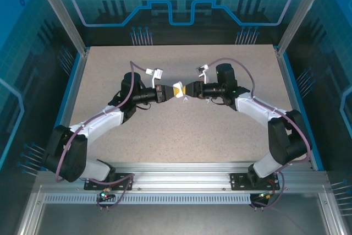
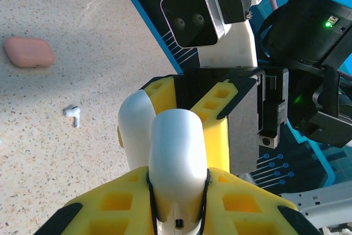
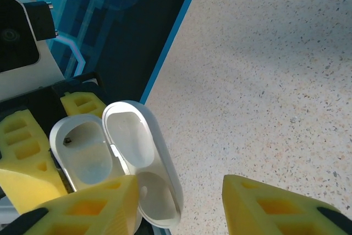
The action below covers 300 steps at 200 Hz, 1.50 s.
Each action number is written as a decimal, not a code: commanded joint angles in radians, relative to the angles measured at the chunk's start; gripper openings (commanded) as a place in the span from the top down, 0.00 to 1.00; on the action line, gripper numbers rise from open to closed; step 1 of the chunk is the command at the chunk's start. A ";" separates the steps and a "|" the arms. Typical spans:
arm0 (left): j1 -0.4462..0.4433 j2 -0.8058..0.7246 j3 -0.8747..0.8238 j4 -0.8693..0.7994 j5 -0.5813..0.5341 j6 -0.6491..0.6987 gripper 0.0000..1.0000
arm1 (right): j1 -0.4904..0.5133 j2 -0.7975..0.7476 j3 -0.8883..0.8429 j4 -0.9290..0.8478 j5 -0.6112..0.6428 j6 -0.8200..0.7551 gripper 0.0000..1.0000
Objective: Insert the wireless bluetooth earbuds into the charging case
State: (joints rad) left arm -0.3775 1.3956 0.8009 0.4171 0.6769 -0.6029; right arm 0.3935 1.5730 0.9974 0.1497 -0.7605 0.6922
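Status: left hand (image 2: 179, 182) clamps open white plastic pebble case (image 3: 129, 141); right hand (image 3: 179, 191) spread. Next: right hand grips white case, left hand lets go.

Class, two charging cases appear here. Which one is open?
The white case, held by the left gripper: its lid is swung back. The pink case lies shut on the table.

On your speckled beige table (image 2: 44, 163) lies a closed salmon-pink case (image 2: 28, 52); a single white earbud (image 2: 73, 115) rests near that case, apart from it, on the side nearer the left wrist camera.
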 commanded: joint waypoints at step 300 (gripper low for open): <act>0.120 -0.010 0.186 -0.318 -0.032 0.154 0.01 | 0.010 0.072 0.352 -0.619 0.274 -0.539 1.00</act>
State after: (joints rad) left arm -0.2867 1.3632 0.8402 0.2790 0.5571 -0.5812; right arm 0.4129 1.6585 1.2919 -0.2554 -0.5835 0.4072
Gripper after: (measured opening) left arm 0.986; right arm 0.041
